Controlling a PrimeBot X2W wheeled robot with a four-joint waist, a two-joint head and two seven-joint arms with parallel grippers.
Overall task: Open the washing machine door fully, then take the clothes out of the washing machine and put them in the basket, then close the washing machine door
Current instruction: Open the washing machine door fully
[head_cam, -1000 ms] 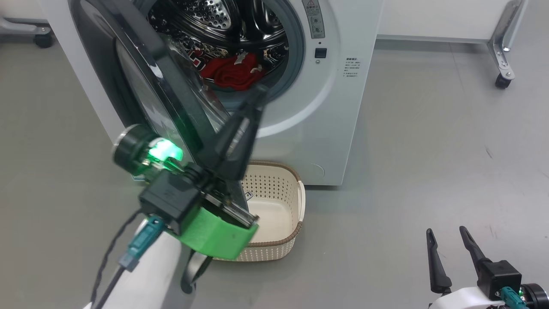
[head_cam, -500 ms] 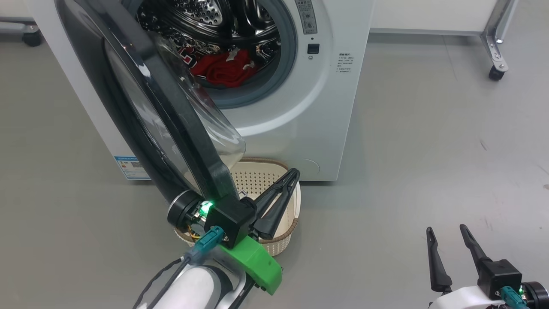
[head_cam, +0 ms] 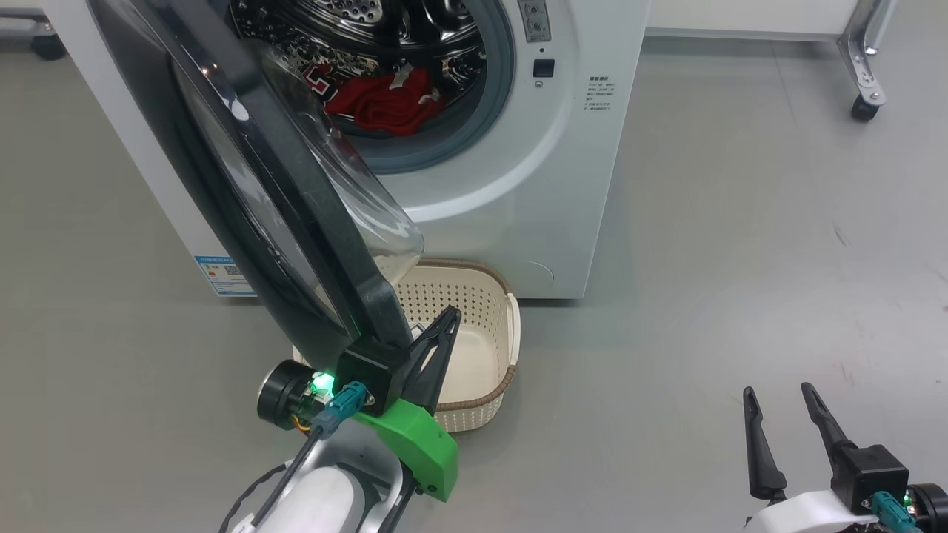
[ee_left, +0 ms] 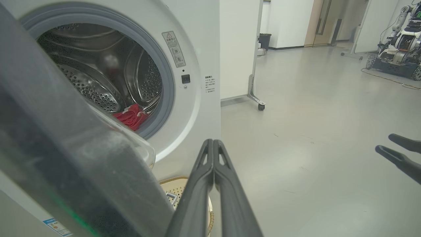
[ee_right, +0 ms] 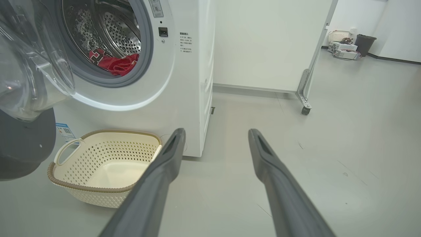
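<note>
While door [head_cam: 311,207] overhangs basket [head_cam: 513,333], left fingers [head_cam: 437,344] together, perhaps touching door

One washer [head_cam: 563,185], one door [head_cam: 326,222], one basket [head_cam: 481,303]. One heap of red clothes [head_cam: 389,104]; the number of garments cannot be told. Two claws: left claw [head_cam: 452,314], right claw [head_cam: 778,391].

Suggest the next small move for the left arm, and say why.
Probably swing the left gripper, shut beside the door's lower edge, leftward to push the door wider. The door stands only part open, its glass hangs over the basket, and the red clothes lie inside the machine.
</note>
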